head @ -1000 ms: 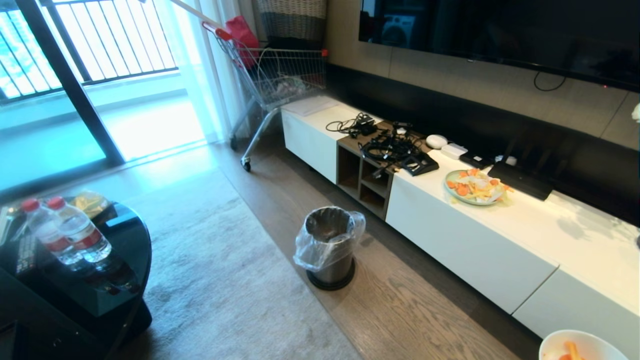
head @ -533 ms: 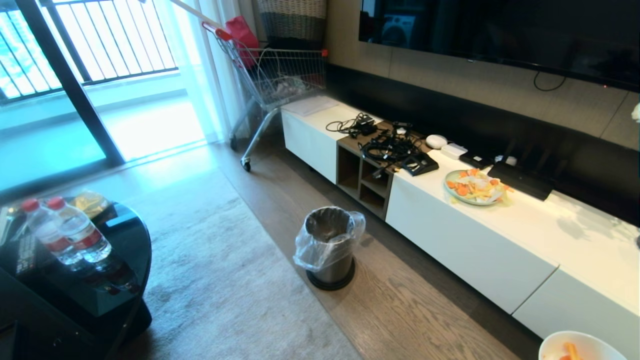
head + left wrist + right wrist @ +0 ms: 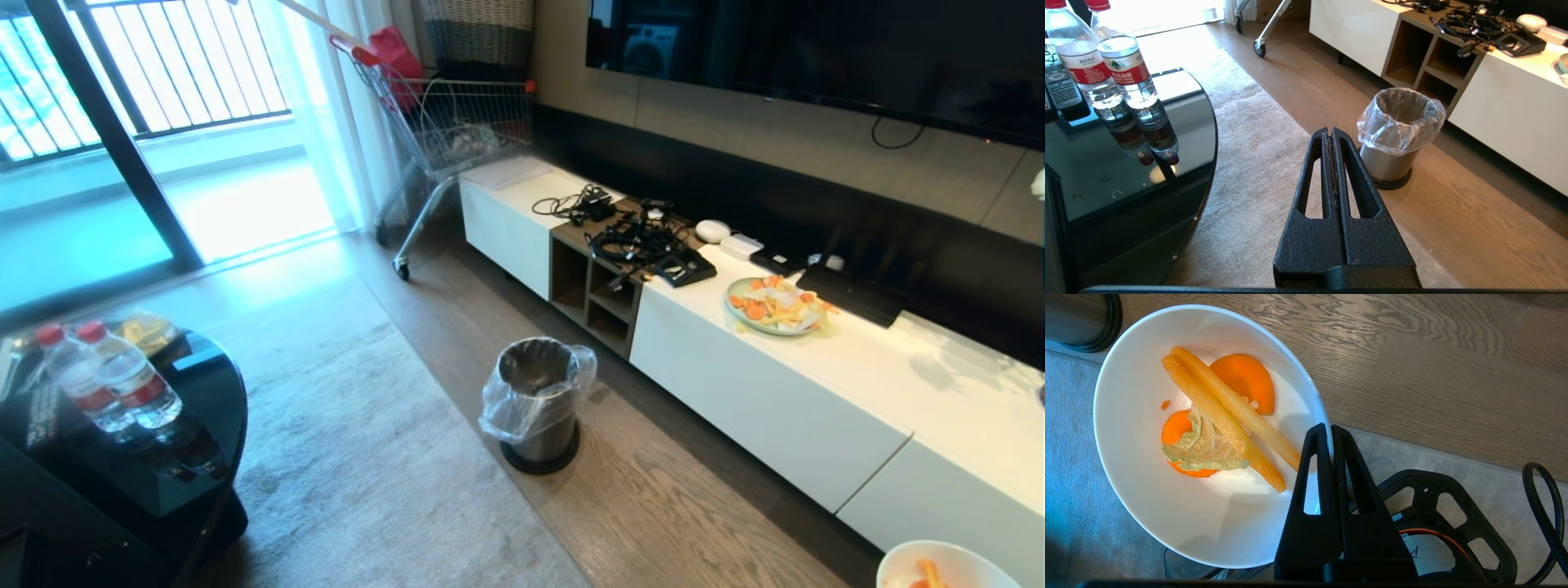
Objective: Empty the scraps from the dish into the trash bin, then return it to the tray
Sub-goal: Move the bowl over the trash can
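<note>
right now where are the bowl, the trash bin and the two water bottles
bowl (image 3: 1167, 522), right wrist view, bare inner wall
trash bin (image 3: 539, 437), head view, grey metal side under the liner
water bottles (image 3: 1126, 69), left wrist view, red label of the nearer bottle

The left gripper (image 3: 1331, 132) hangs in the air, its two black fingers pressed together, tips well away from the bin (image 3: 1396, 134). The bin, lined with crinkled clear plastic, stands on the wood floor near the white cabinet (image 3: 1502, 102), at the rug's (image 3: 1257, 163) edge. Well apart from the bin, two water bottles (image 3: 1106, 69) stand on a glossy black table (image 3: 1126, 171).
</note>
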